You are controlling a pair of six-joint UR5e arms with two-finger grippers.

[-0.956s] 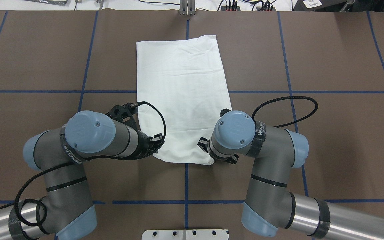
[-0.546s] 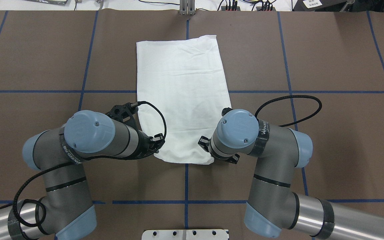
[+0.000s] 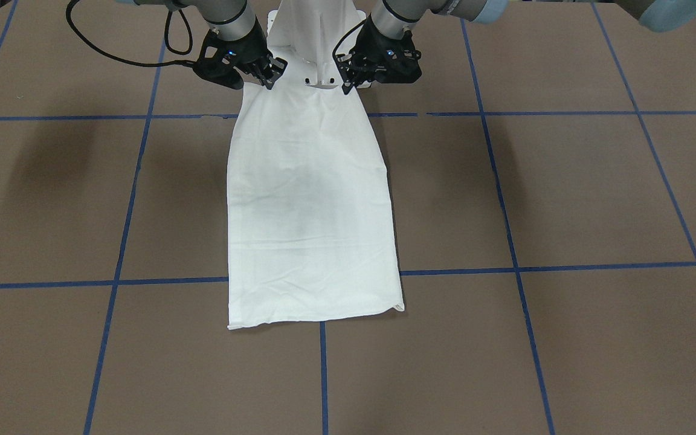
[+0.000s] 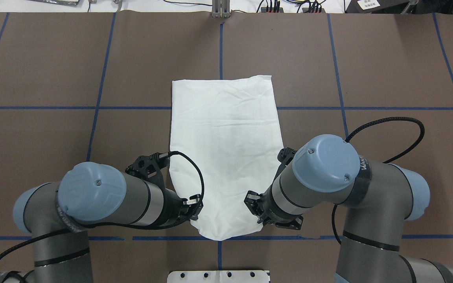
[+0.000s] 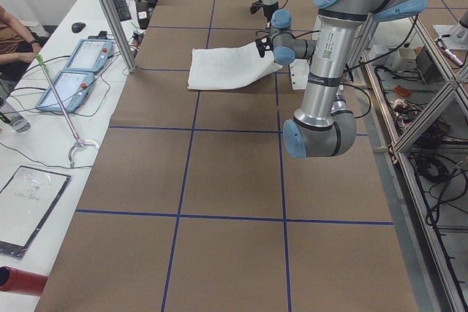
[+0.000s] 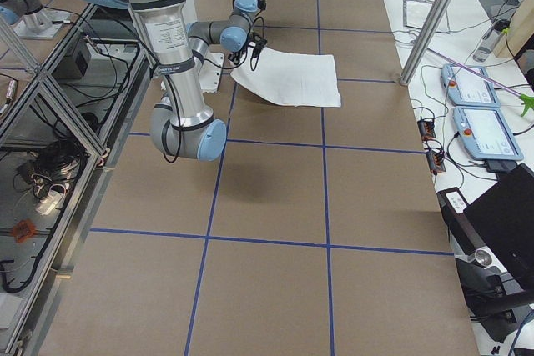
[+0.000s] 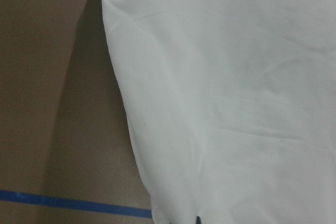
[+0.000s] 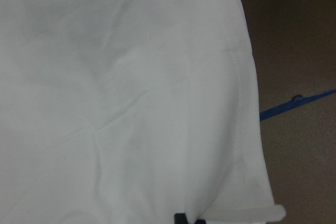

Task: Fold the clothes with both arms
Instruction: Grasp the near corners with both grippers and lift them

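The shirt (image 4: 226, 137) has slid toward the robot, and both arms have pulled back with it. Its far edge is now much closer to the blue line (image 4: 309, 108) that crosses under it. The shirt is white and folded into a long strip. It lies in the middle of the brown table (image 4: 53, 78), with its long way going from the robot to the far side. The left hand (image 4: 190, 207) is closed tight on the near left corner of the shirt. The right hand (image 4: 257, 208) is closed tight on the near right corner. Between the two hands the shirt gets thinner and sags to a round tip. From the side, the near end is lifted a little off the table, and the far end lies flat. Each wrist camera shows white cloth filling most of the picture, with a dark fingertip poking in at the bottom edge. There are a few soft creases near the far end.
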